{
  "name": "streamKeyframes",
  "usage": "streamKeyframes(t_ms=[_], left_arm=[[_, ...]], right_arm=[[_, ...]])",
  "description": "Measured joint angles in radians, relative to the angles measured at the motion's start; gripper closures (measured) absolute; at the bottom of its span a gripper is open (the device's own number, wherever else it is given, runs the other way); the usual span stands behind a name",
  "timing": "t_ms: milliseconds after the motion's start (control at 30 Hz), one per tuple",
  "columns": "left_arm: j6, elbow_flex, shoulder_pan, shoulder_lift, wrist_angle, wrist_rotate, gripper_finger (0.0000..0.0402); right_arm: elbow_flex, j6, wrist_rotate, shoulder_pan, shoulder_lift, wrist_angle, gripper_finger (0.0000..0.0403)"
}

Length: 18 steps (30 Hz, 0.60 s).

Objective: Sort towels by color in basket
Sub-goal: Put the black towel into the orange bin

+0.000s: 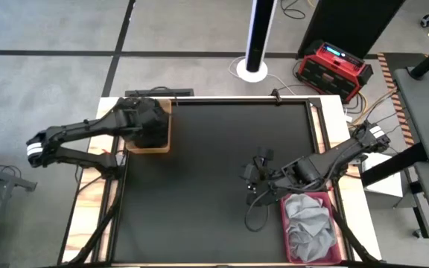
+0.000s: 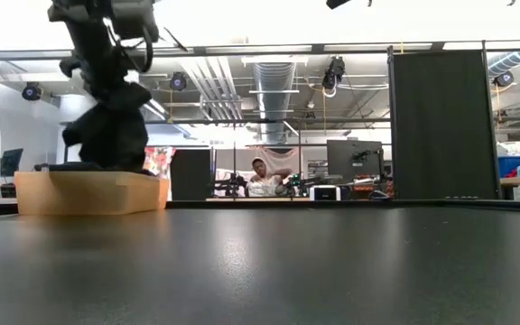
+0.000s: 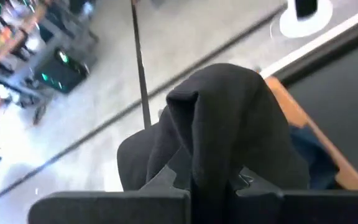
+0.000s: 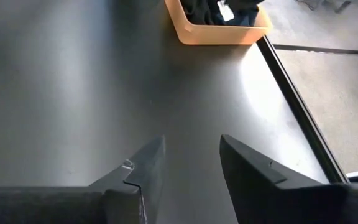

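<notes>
Black towel (image 3: 229,124) is bunched up and hanging from the left gripper (image 1: 144,123), fingers clenched on it right over the orange basket (image 1: 162,145) at the bench's (image 1: 214,179) far left corner, where more dark cloth already sits. Grey towels (image 1: 307,223) are piled in the red basket (image 1: 285,216) at the near right. The right gripper (image 4: 188,168) hovers low over bare bench just beside that red basket, fingers parted, holding nothing.

Towel (image 1: 149,119) hangs over far-left basket (image 1: 149,147) — another fills near-right basket (image 1: 292,202).
</notes>
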Motion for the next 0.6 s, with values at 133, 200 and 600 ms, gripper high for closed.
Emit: streamKeyframes(t_ms=[133, 200, 600], left_arm=[[-0.001, -0.001, 0.044, 0.070, -0.004, 0.071, 0.0402], [-0.001, -0.001, 0.046, 0.114, -0.004, 0.087, 0.0402], [-0.035, -0.002, 0.048, 0.284, 0.000, 0.213, 0.0401]], right_arm=[[0.000, 0.000, 0.000, 0.000, 0.000, 0.000, 0.0249], [0.000, -0.001, 0.003, 0.000, 0.000, 0.000, 0.0246], [-0.001, 0.001, 0.024, 0.000, 0.000, 0.000, 0.0248]])
